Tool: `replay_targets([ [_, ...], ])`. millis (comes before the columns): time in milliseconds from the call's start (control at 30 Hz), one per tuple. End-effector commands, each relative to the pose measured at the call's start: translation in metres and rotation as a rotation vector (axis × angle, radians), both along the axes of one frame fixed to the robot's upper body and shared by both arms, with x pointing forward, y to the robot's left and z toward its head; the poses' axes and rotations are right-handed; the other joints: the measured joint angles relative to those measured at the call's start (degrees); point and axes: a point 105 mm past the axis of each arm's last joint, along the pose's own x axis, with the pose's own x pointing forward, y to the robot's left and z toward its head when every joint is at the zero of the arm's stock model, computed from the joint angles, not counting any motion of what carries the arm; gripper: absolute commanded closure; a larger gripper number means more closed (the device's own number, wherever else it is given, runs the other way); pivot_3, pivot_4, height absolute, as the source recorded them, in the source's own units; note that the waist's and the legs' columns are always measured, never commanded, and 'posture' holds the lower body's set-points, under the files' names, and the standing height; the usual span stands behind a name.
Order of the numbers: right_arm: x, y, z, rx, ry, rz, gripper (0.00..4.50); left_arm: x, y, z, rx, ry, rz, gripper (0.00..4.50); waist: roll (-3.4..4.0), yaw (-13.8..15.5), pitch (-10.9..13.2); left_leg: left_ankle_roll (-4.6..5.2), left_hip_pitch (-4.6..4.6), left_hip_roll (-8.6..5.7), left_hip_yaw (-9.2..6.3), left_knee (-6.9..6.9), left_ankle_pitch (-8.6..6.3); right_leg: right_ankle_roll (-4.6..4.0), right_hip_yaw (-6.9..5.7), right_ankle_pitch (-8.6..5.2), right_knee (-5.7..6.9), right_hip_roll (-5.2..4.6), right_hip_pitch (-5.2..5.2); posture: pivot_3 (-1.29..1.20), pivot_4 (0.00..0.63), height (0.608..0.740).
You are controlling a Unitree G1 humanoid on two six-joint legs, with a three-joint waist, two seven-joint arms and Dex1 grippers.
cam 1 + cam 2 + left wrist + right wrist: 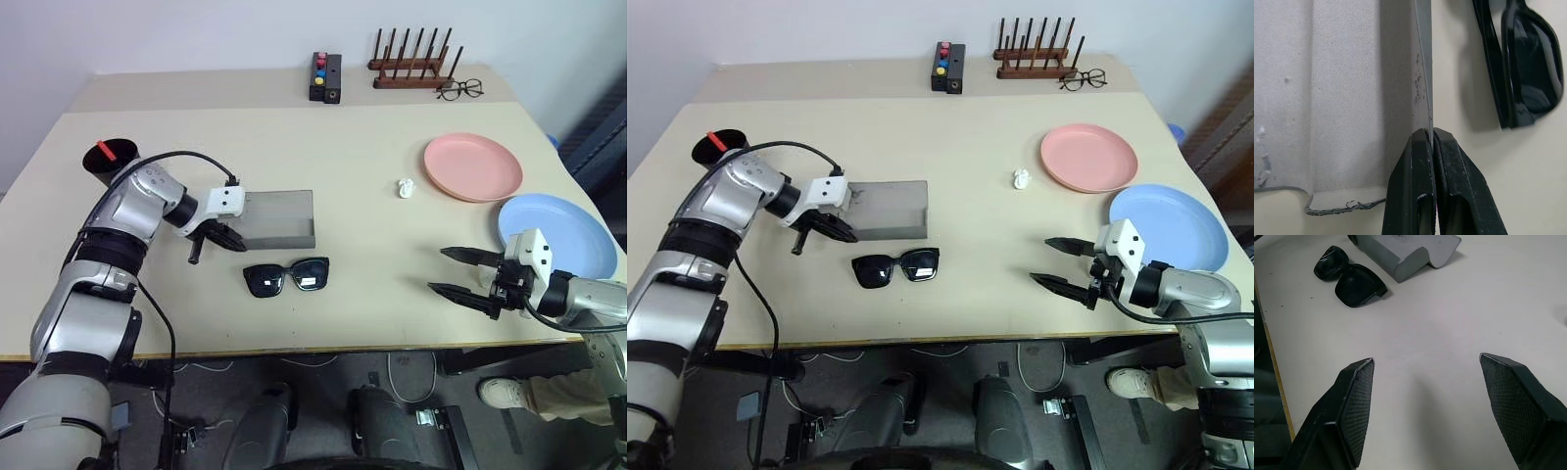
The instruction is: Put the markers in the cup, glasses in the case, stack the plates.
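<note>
Jaws of the left gripper [217, 238] are pressed together on the thin edge of the grey fabric-covered glasses case [281, 217], at its left end. Behind the left arm, near the beige bench's [323, 147] left edge, stands the tall black plastic cup [109, 161] with a red marker end [104, 150] showing at its rim. Black thick-framed sunglasses [286, 276] lie just in front of the case, apart from it, near the front edge. Bare bench spreads across the middle. Farther right sit the round salmon-pink plastic plate [472, 165] and the round light-blue plastic plate [554, 233], close together. Jaws of the right gripper [461, 271] stand wide apart, holding nothing, beside the blue plate. No writing is legible.
</note>
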Motion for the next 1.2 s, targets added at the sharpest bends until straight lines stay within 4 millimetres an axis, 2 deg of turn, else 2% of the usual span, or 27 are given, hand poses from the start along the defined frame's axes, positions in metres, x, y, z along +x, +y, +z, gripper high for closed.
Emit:
replay_targets([
  [33,-0.002,0.007,0.011,0.007,-0.042,0.034,0.99,-0.002,0.011,0.012,-0.015,-0.036,0.020,4.46,0.00,-0.06,0.00,0.00,0.00,0.00,0.00,0.00,0.00,0.00,0.00,0.00,0.00,0.00,0.00,0.00,0.150,0.740],
  [467,0.002,0.009,0.011,0.011,-0.044,0.040,0.99,-0.007,0.011,0.004,-0.001,-0.018,0.011,4.46,0.01,0.08,0.00,0.00,0.00,0.00,0.00,0.01,0.00,0.00,0.00,0.00,-0.01,-0.01,0.02,0.00,0.150,0.740],
  [567,0.001,0.008,0.011,0.012,-0.044,0.037,0.99,-0.008,0.012,0.004,0.008,-0.013,0.006,3.68,0.01,0.06,0.00,0.01,0.00,0.00,0.00,0.01,0.00,0.00,0.00,0.00,-0.01,-0.01,0.02,0.00,0.150,0.740],
  [733,0.001,0.007,0.010,0.013,-0.044,0.031,0.99,0.001,0.013,0.009,-0.017,-0.078,0.042,1.20,0.01,0.06,0.00,0.01,0.00,0.00,0.00,0.01,0.00,0.00,0.00,0.00,-0.01,-0.01,0.02,0.00,0.150,0.740],
  [1000,0.002,0.006,0.010,0.017,-0.045,0.025,0.99,0.001,0.007,0.042,-0.153,-0.131,0.029,1.20,0.01,0.03,0.00,0.01,0.00,0.00,0.00,0.01,0.00,0.00,0.00,0.00,-0.01,-0.02,0.01,0.00,0.150,0.740],
  [1100,0.003,0.006,0.010,0.018,-0.046,0.024,0.99,-0.006,0.001,0.047,-0.185,-0.107,-0.014,1.20,0.01,0.04,0.00,0.01,0.00,0.00,0.00,0.01,0.00,0.00,0.00,0.00,-0.01,-0.02,0.01,0.00,0.150,0.740],
  [1200,0.005,0.006,0.011,0.020,-0.048,0.023,0.99,-0.014,-0.012,0.049,-0.223,-0.061,-0.052,1.20,0.01,0.04,0.00,0.01,0.00,0.00,0.00,0.02,0.00,0.00,0.00,0.00,-0.01,-0.02,0.02,0.00,0.150,0.740],
])
